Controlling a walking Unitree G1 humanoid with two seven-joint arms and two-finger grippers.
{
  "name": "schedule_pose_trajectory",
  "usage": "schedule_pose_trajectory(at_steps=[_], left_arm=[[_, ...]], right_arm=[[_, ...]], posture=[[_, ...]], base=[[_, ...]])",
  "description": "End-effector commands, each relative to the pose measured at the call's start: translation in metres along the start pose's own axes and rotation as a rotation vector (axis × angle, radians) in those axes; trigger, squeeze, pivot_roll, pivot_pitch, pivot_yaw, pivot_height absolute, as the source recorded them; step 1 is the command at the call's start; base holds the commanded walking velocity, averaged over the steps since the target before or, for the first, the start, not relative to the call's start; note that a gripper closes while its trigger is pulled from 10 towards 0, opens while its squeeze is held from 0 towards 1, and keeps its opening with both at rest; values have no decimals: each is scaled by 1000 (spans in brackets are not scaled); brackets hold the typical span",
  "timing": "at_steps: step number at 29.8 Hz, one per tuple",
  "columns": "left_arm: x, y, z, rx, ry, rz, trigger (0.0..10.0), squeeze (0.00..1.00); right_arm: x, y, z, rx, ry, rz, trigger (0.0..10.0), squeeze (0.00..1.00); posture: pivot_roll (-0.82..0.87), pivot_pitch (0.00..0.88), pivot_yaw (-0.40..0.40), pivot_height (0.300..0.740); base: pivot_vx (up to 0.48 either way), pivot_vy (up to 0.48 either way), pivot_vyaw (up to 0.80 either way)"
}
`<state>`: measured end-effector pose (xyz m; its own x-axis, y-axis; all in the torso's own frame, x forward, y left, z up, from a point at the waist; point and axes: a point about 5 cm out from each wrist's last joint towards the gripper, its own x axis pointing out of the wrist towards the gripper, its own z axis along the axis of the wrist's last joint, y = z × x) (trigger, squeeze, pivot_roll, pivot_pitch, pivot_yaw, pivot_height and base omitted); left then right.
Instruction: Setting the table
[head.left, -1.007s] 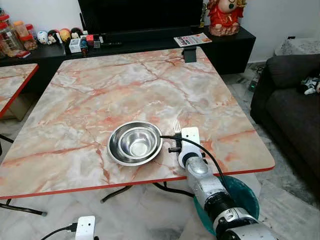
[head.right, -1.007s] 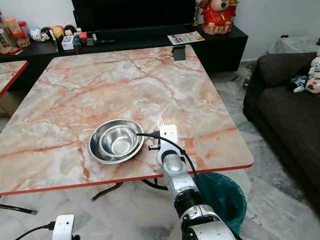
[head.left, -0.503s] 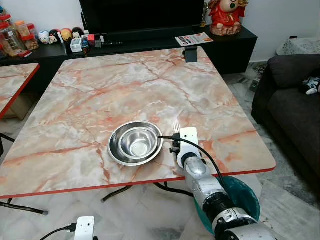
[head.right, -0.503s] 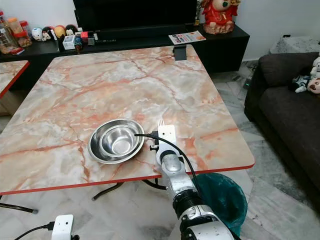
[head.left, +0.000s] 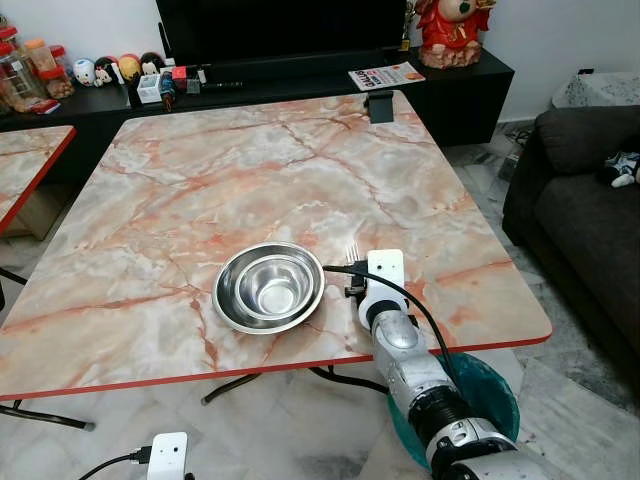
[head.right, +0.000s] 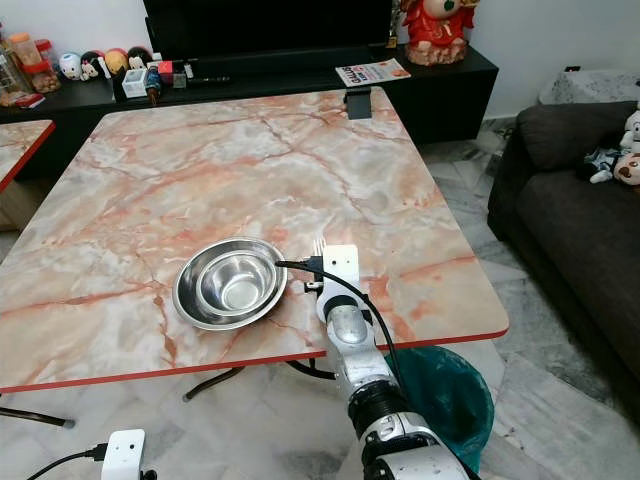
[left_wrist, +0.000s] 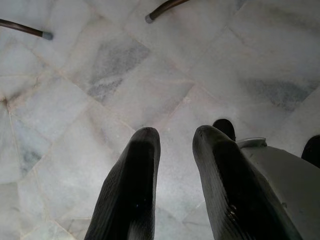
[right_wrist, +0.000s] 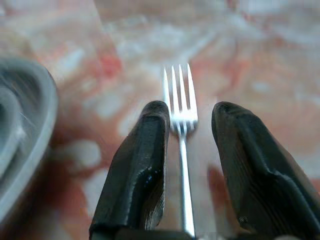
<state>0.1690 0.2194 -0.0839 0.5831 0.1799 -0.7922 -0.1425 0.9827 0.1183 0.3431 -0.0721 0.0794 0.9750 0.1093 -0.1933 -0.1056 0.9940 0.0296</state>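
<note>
Table (head.left: 250, 160) edge, right gripper (right_wrist: 187, 117) astride fork (right_wrist: 180, 107)

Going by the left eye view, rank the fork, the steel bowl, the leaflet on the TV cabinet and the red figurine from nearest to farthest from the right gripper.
1. Fork, between the right gripper fingers.
2. Steel bowl, beside it on the robot's left.
3. Leaflet, on the black TV cabinet past the table's far edge.
4. Red figurine, just behind the leaflet, to the right.

Dark sofa (head.left: 585, 190) right; teal bin (head.left: 490, 385) below; red figurine (head.left: 448, 30) behind.
</note>
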Motion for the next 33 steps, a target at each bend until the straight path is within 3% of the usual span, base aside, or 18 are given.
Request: schedule_pose_trajectory(at_steps=[1,6,9,16,22,25,33], left_arm=[[0,7,-1,-5,11,24,10000,0],[0,6,2,-25,-17,26,10000,0],[0,5,3,-30,-25,24,10000,0],[0,0,2,-53,-22,7,10000,0],[0,-2,1,-64,-26,-4,10000,0],[0,-2,1,-65,-28,-5,10000,0],[0,-1,3,-78,-37,-6,10000,0]], right_arm=[[0,3,15,-17,-107,17,10000,0],[-10,-2,33,-125,-320,-5,10000,0],[-14,-8,32,-136,-356,-22,10000,0],[-24,-35,9,-161,-319,-94,10000,0],[-30,-48,12,-184,-363,-163,10000,0],[-31,-52,17,-184,-396,-207,10000,0],[-29,-50,26,-199,-441,-227,10000,0]], posture=[[12,26,71,740],[7,25,72,740],[3,26,70,740],[2,29,66,740],[-7,31,70,740],[-5,31,70,740],[-2,28,67,740]], base=[[0,0,0],[0,0,0],[0,0,0],[0,0,0],[0,1,0],[0,-217,0],[0,225,0]])
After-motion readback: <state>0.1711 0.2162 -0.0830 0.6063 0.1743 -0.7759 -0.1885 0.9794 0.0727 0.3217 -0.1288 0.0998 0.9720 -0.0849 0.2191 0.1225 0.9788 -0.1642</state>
